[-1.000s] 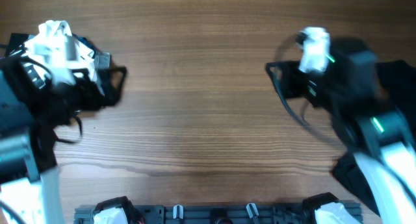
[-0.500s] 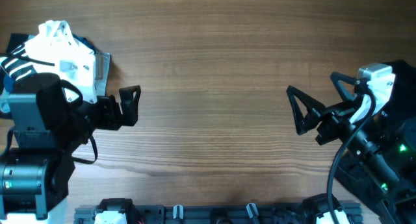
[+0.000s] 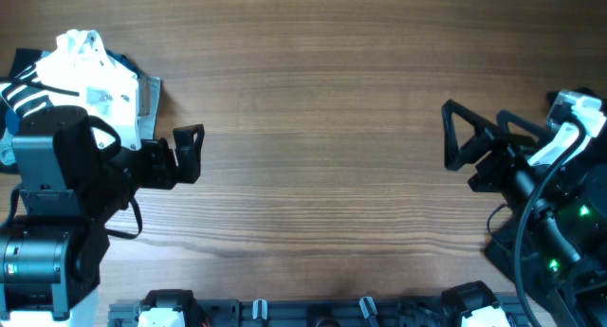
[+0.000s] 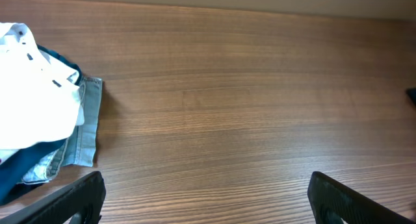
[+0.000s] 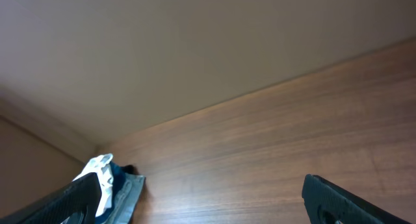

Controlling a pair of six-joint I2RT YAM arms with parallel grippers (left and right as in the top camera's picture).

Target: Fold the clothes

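Observation:
The clothes (image 3: 90, 71) lie in a small stack at the table's far left: a crumpled white garment on top, light blue denim (image 3: 147, 95) and darker blue cloth under it. The left wrist view shows the stack (image 4: 36, 100) at its left edge, and the right wrist view shows the same stack (image 5: 104, 178) far off at lower left. My left gripper (image 3: 193, 156) stands open just right of the stack, over bare wood, holding nothing. My right gripper (image 3: 448, 137) is open and empty at the right side, far from the clothes.
The wooden table (image 3: 313, 128) stretches bare between the two grippers. A dark mounting rail (image 3: 313, 313) with clips runs along the near edge. The right arm's cables (image 3: 517, 232) hang at the right. A plain wall (image 5: 162, 49) rises behind the table.
The left arm has drawn back off the stack to its right side. The right arm has swung up and right, away from the centre, and its jaws have spread wide.

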